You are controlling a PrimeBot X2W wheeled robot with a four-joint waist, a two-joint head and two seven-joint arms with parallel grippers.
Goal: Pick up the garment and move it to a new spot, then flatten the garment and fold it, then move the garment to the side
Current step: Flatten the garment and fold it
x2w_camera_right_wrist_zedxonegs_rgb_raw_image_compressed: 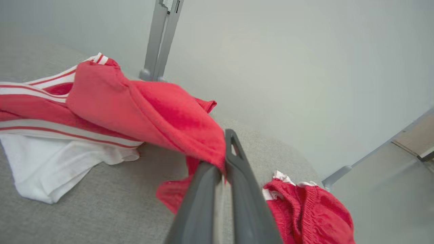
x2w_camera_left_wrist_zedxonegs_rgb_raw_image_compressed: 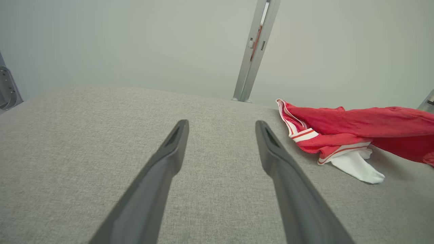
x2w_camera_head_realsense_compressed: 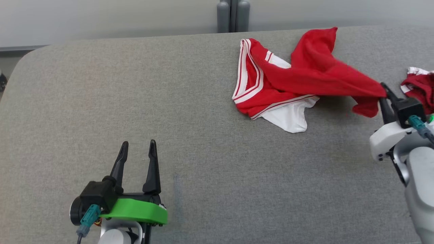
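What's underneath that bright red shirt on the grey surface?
Beneath the lifted end of the garment, grey tabletop shows; its white sleeve pokes out below. Anything under the bunched heap is covered.

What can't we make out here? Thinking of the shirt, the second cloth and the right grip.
- Front of the shirt: in the head view, bunched folds hide any print.
- Far end of the shirt: in the left wrist view, cut off by the right edge.
- The dark red cloth: cut by the right edge in the head view and by the bottom edge in the right wrist view.
- Pinch depth: the right pincer is shut on the shirt, and its fingers cover the blurred fabric.
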